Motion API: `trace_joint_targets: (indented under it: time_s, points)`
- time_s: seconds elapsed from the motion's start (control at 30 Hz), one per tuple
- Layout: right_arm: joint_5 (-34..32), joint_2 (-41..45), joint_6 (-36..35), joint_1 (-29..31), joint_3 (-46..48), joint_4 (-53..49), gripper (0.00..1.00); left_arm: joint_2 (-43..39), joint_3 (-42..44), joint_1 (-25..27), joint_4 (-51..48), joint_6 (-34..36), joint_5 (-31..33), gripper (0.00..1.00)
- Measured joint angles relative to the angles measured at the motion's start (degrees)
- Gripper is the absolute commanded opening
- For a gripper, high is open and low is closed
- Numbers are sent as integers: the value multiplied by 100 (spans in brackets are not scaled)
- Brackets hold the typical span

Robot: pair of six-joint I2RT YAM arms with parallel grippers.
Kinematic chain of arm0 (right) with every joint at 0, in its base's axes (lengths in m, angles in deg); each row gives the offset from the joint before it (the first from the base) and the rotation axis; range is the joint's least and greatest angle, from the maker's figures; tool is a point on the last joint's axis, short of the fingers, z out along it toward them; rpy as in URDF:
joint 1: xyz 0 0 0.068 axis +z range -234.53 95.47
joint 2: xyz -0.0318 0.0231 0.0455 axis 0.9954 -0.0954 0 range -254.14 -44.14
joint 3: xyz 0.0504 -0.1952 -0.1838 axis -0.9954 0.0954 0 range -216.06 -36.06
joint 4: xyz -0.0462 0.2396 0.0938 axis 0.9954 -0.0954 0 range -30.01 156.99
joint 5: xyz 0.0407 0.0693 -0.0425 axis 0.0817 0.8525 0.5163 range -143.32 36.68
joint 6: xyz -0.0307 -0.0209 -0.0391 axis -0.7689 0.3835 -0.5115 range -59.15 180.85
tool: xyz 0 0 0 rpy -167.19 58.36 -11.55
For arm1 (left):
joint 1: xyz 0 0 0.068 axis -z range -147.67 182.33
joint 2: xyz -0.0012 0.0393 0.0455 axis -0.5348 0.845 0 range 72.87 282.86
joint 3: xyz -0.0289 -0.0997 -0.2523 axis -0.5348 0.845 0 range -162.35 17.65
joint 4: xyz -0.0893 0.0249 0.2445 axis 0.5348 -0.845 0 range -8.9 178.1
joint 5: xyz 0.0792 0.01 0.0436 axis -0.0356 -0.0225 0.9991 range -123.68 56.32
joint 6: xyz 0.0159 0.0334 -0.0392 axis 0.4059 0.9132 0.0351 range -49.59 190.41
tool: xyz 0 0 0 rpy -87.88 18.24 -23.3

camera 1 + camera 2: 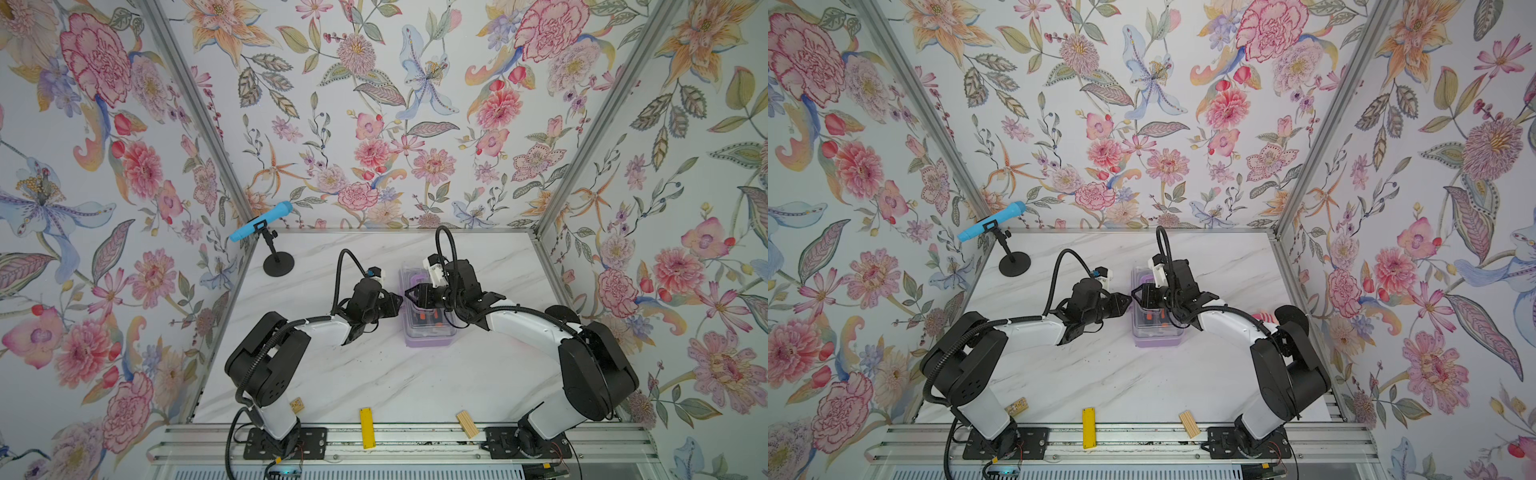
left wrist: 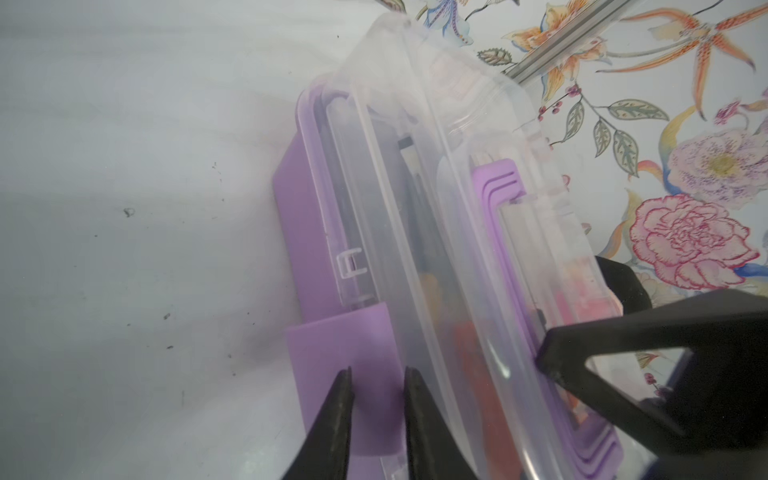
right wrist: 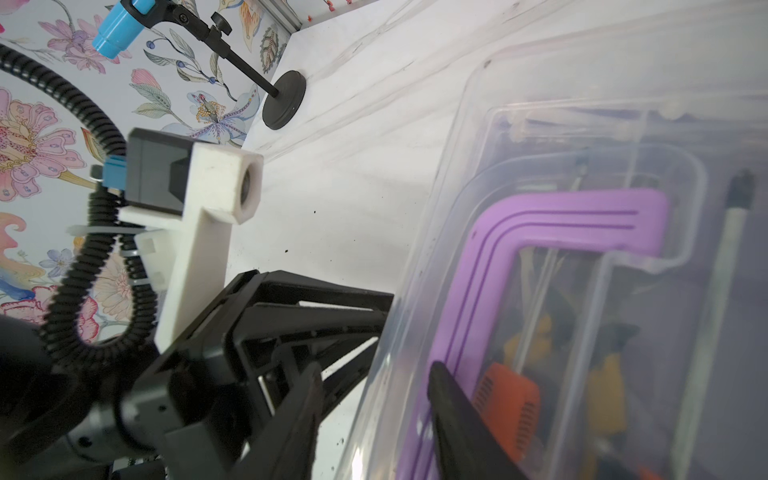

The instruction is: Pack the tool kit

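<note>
Packing looks nearly done: tool kit (image 1: 428,340) sits mid-table (image 1: 374,374), a bit right of centre and toward the far side, w/ clear lid (image 2: 436,166) down over the lilac base, orange and yellow tool handles (image 3: 505,399) showing inside, no loose tools that I can make out. Left end effector (image 2: 378,374) is at the kit's left side, jaws narrow w/ tips over the purple latch (image 2: 345,345), can't tell if it's pinching it. Right end effector (image 1: 411,296) is part open, holding nothing, one finger (image 3: 453,411) resting on the lid by the purple handle (image 3: 561,216); prob. left to do: snap latch shut & let go.
</note>
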Motion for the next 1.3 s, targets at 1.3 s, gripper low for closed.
trace_joint_targets:
  time_s: [1.3]
  points:
    - [-144, 1141, 39, -1128, -42, -1775, 43, -667, 111, -450, -898, 588, 581, 35]
